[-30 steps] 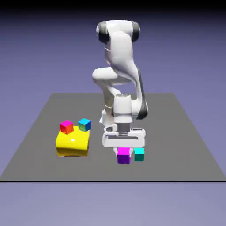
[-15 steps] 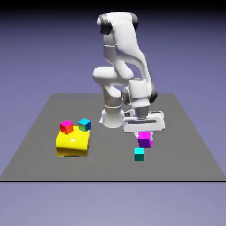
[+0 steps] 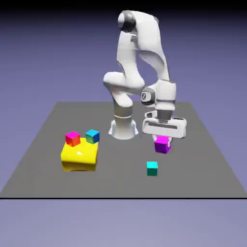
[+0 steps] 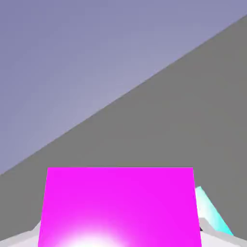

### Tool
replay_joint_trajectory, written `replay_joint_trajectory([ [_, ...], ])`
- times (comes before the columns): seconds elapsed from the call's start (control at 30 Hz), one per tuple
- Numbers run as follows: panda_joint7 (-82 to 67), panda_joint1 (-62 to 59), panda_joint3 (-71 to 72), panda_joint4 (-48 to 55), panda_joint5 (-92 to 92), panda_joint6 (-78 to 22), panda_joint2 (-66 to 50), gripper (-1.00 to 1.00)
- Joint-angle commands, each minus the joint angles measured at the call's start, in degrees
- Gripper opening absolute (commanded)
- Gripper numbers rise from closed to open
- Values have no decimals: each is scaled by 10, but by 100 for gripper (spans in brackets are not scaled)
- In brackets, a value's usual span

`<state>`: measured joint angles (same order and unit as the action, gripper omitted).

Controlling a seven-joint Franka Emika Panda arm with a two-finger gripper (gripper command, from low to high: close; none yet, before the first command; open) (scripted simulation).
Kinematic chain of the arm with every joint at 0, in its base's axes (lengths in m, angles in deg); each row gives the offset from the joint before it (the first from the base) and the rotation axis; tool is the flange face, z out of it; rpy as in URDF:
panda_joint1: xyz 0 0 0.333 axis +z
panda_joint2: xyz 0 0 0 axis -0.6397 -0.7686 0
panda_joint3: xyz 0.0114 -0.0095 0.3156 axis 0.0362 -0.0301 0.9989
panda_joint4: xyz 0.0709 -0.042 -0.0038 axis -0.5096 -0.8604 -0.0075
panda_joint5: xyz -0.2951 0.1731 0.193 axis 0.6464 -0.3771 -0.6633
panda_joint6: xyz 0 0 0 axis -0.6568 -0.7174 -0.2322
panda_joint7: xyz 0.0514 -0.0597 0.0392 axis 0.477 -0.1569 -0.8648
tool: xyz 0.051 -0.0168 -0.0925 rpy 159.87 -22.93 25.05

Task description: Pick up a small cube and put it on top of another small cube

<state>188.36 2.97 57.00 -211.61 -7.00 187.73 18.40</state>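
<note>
shifted toward the exterior view's right and farther from the table's [image 3: 38, 185] near edge since the earlier frame, the magenta-purple cube [image 3: 162, 144] now hangs clamped in the gripper [image 3: 162, 141], raised behind the teal cube [image 3: 152, 169], which sits toward the table's near right corner. in this exterior view the risk is one of aim: the held cube is not over its target, so lowering it too soon would likely miss or knock the teal cube away; its tilted look suggests it could land on an edge and topple.

the hand view shows the magenta face squarely between the fingertips, which the exterior view barely resolves, but leaves only a teal sliver; the exterior view gives the whole target.
</note>
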Motion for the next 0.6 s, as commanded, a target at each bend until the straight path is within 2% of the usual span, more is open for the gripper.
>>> replay_joint_trajectory([
  [0.0, 19, -14, 21, -3, 6, -7, 9, -100],
  [0.2, 109, -81, 117, -17, 33, -38, 53, -100],
  [0.57, 116, -309, 334, -1, 27, 40, 84, -100],
])
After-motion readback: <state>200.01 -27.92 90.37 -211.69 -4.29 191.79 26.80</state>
